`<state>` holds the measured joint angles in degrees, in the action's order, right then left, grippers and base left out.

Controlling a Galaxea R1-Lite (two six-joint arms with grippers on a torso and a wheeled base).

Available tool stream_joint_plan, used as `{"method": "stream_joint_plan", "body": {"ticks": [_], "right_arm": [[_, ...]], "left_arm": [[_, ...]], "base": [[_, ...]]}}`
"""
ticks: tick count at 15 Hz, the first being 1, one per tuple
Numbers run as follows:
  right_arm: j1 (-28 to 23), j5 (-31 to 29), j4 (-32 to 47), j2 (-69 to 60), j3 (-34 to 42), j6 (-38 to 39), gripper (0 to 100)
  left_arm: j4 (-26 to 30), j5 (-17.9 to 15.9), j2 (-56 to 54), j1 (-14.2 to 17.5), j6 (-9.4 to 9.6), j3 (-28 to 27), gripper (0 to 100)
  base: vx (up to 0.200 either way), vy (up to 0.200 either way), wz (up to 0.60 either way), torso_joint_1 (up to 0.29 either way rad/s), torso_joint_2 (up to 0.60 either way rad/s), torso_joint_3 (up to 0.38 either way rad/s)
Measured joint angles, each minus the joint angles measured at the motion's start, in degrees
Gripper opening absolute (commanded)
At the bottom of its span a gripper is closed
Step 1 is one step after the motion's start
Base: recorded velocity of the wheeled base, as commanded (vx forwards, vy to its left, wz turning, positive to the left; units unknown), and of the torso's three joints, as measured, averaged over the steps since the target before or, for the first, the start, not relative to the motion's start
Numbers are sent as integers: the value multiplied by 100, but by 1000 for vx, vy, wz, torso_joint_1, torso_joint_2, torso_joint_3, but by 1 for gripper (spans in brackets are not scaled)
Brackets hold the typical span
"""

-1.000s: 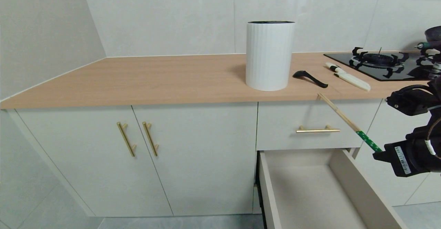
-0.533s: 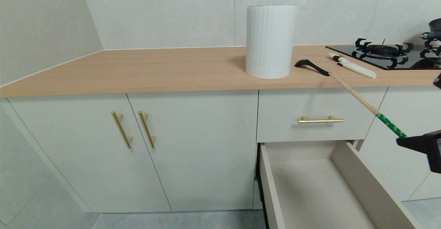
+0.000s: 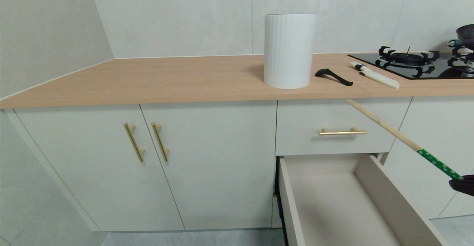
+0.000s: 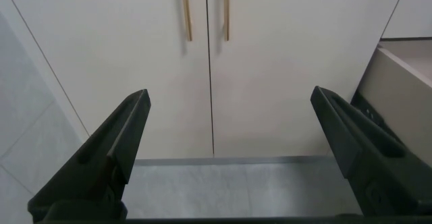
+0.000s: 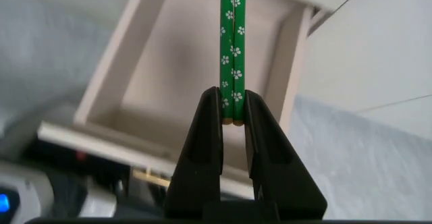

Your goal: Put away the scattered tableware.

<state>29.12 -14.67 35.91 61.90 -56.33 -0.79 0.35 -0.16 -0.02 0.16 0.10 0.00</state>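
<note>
The right pincer (image 5: 233,109) is clamped on the green flowered ends of the paired chopsticks (image 5: 233,42), which slant up towards the table (image 3: 166,79) edge, by the open drawer's (image 3: 385,201) right wall. They are probably light, stiff and slick, and held by one end they may swivel. The left pincer (image 4: 229,99) gapes wide, empty. A knife (image 3: 376,77) and a black utensil (image 3: 333,77) lie on the table.

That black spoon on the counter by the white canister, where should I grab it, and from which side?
Probably mid-handle, coming straight down from above. The black spoon lies flat on the counter, its thin handle pointing away from the white canister, so there is room to close across it.
</note>
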Motion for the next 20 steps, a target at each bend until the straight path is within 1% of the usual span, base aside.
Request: {"method": "stream_joint_plan", "body": {"ticks": [4,6,7,10,12,15,17,20], "right_arm": [[20,440,-34,1125,276,-13,0],[39,594,-212,1775,388,-2,0],[63,627,-441,2046,485,4,0],[85,651,-527,2547,592,17,0],[87,657,-635,2903,599,24,0],[39,712,-1182,3562,608,69,0],[-93,818,-1517,3917,608,117,0],[-165,835,-2072,4312,579,546,0]], "left_arm": [[0,5,0,0,-5,0,100],[0,2,0,0,-2,0,100],[0,2,0,0,-2,0,100],[0,2,0,0,0,0,100],[0,2,0,0,-2,0,100],[-2,2,0,-2,0,0,100],[0,2,0,-2,0,0,100],[-2,-2,0,0,-2,0,100]], "base": [[0,0,0,0,0,0],[0,0,0,0,0,0],[0,0,0,0,0,0],[0,0,0,0,0,0],[0,0,0,-19,256,132],[0,0,0,1,142,33],[0,0,0,0,0,0],[0,0,0,0,0,0]]}}
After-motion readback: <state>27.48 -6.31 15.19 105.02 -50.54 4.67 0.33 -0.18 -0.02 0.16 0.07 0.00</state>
